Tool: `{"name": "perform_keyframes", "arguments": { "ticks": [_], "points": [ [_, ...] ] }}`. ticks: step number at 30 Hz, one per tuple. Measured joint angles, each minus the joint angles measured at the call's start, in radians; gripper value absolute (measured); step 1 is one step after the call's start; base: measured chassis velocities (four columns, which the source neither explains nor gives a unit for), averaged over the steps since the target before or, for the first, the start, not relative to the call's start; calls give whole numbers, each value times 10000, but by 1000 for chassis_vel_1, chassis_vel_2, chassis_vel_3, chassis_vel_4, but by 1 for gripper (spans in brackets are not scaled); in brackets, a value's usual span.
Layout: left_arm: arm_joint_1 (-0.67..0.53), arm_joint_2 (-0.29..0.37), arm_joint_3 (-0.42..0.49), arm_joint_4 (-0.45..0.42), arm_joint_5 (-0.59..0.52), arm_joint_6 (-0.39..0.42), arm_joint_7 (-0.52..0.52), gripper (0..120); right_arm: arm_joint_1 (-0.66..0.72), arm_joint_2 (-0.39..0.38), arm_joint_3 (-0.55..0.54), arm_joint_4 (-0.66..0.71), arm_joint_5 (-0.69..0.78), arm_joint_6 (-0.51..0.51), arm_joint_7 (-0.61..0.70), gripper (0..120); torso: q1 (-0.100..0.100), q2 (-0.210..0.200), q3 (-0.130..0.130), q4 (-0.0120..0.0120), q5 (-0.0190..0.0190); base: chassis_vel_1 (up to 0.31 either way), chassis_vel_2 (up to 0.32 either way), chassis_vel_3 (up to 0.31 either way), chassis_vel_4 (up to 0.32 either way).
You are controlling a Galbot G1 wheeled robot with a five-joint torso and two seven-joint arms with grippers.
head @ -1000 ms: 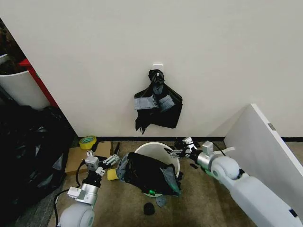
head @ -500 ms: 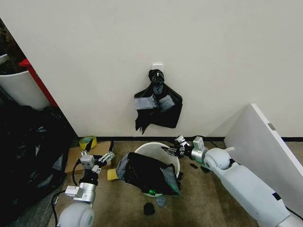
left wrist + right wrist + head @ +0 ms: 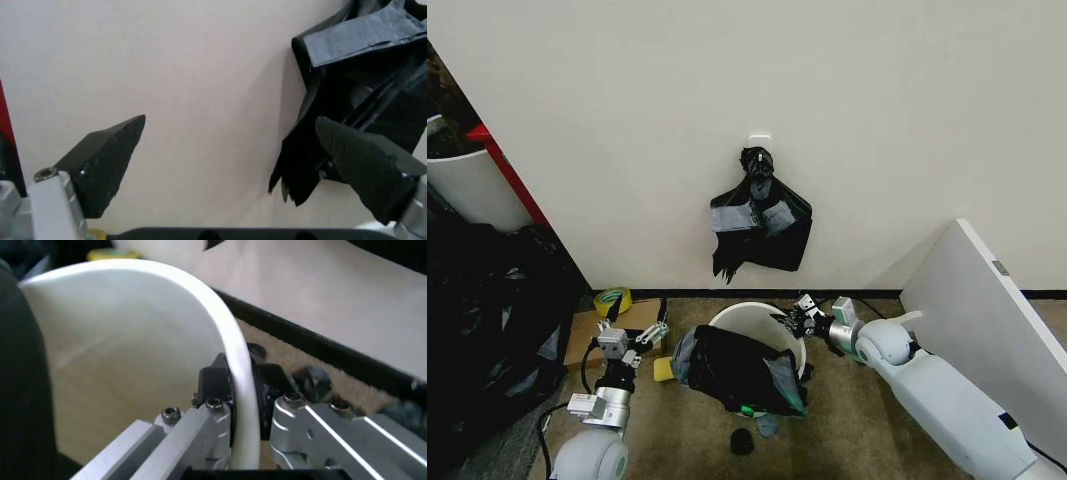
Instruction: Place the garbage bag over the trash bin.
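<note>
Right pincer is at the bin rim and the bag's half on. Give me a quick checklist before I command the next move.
1. Right pincer straddles the trash bin rim, one finger inside, one outside: ok.
2. Firm clamp on the rim: ok.
3. Garbage bag covers the near side; far rim bare: not ok.
4. Left pincer open, empty, left of the bin: ok.
5. Bin upright: ok.
</note>
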Motion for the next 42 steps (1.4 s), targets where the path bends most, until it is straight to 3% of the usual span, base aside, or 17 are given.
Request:
{"name": "perform_keyframes", "arguments": {
  "ticks": [6,9,14,18,21,27,36,42],
  "points": [
    [-16,-19,32,45,0,-19,-54,100,-849,-250,-49,1256,2235,-301,3591,4,0,1,-1,1,-3,0,0,0,0],
    [-59,-5,42,68,-7,-47,-105,100,-1873,-211,56,2293,3717,706,6402,4,0,0,0,1,2,0,0,0,0],
    [-115,4,90,72,-19,-69,-139,100,-3534,-99,354,3885,4560,2041,8107,3,-1,1,-1,-6,-3,0,0,0,0],
    [-147,7,130,69,-22,-73,-145,100,-4515,144,391,4521,4465,2988,8745,3,-2,1,-2,-4,-1,0,0,0,0],
    [-163,3,174,-8,-22,-76,-147,100,-5549,754,476,4958,3816,4139,9491,3,-2,2,-3,-1,-2,0,0,0,0],
    [-65,65,146,-157,-36,-84,-170,100,-6053,1766,563,4494,2556,5512,9966,3,-2,1,-2,1,-1,0,0,0,0],
    [105,186,67,-321,-37,-133,-220,100,-6372,2305,408,4246,1457,5569,10453,4,-2,1,-1,1,-1,0,0,0,0],
    [145,203,67,-337,18,-203,-222,100,-6444,2048,394,4512,698,5443,10456,22,0,1,0,0,-1,0,0,0,0]
  ]
}}
